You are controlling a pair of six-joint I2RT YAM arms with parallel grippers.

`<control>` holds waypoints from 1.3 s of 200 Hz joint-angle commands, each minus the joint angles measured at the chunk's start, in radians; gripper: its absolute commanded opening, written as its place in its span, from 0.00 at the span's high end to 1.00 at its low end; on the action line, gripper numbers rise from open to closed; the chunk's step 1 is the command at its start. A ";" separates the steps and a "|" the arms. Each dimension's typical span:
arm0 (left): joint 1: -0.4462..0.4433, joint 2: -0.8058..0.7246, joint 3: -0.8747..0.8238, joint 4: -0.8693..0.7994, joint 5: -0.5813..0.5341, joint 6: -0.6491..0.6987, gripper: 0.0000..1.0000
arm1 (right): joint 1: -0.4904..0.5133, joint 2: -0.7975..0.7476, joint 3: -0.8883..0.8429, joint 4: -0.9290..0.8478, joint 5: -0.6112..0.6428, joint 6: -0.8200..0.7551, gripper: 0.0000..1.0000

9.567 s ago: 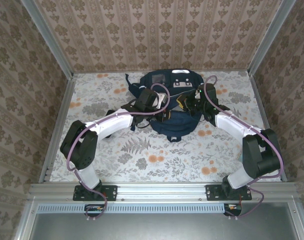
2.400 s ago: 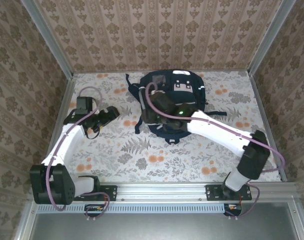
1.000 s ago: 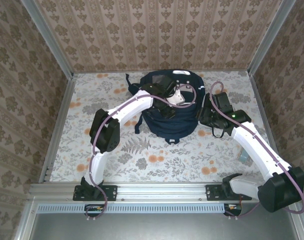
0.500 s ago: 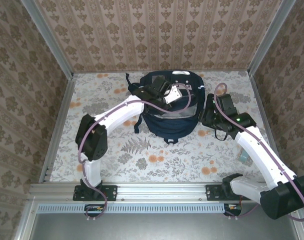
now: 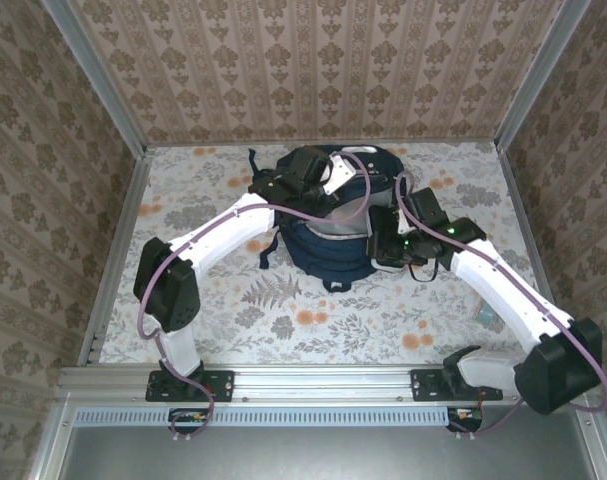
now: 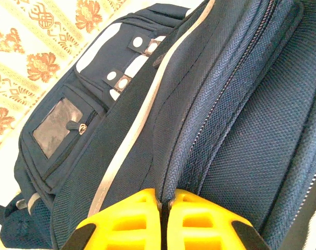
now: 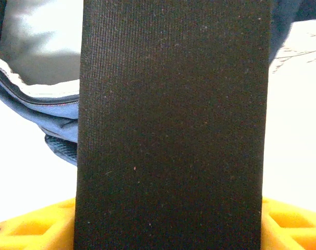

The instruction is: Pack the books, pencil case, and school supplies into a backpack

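Observation:
The navy-blue backpack (image 5: 328, 245) lies at the back middle of the table, its mouth held apart so the pale grey lining (image 5: 333, 228) shows. My left gripper (image 5: 328, 183) is over the upper flap; in the left wrist view its yellow fingers (image 6: 131, 221) are shut on a fold of the backpack's zip edge (image 6: 171, 177). My right gripper (image 5: 385, 246) is at the right side of the mouth, shut on the flat black pencil case (image 7: 171, 125), which stands between its yellow fingers (image 7: 33, 226). The lining (image 7: 35, 49) lies just beyond the case. The books are out of view.
A small pale object (image 5: 486, 313) lies on the flowered table near the right wall. Dark straps (image 5: 266, 250) trail from the backpack's left side. Metal frame rails (image 5: 118, 240) and patterned walls close in the table on three sides.
My right gripper has moved left from beside the backpack to its mouth, carrying the black case. My left gripper has pulled the flap up and back, widening the opening.

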 commanded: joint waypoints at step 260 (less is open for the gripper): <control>0.059 -0.089 0.004 0.045 0.219 -0.333 1.00 | 0.037 0.422 -0.025 0.899 -0.287 0.607 0.42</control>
